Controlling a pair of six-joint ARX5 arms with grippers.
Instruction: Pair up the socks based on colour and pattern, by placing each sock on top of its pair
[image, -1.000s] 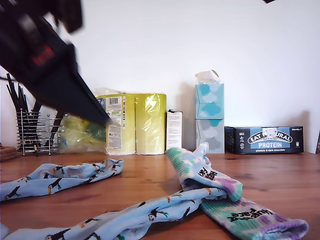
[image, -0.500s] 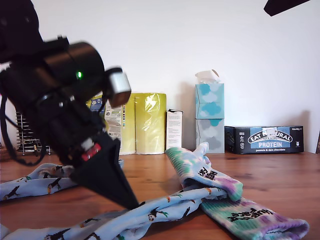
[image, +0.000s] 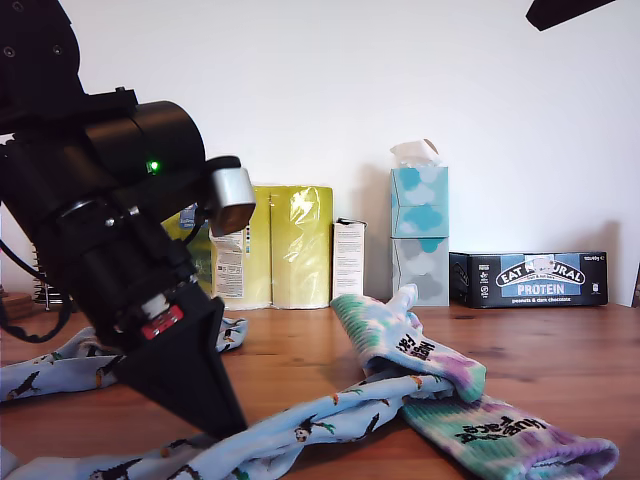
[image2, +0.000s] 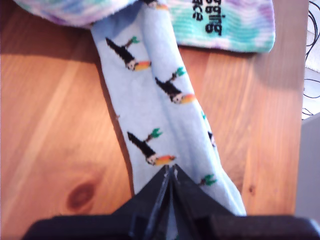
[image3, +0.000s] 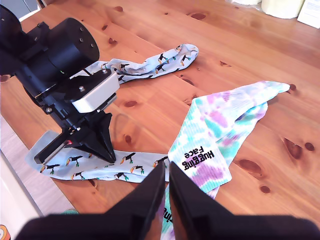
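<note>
Grabbing the bird sock

My first gripper (image2: 170, 172) has jaws clenched on the blue sock (image2: 155, 120) to carry it to its twin; my second gripper (image3: 165, 172) waits above, jaws clenched, empty.

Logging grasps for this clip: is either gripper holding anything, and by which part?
My first gripper is shut on the near blue bird sock, pinching mid-length fabric. My second gripper hangs above, holding nothing.

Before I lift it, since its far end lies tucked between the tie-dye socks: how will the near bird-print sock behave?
The near bird-print sock looks thin and creased, so it will probably droop. My first gripper meets it near one end, so the rest may trail. Its far end lies between the tie-dye socks, so it may drag one along.
</note>
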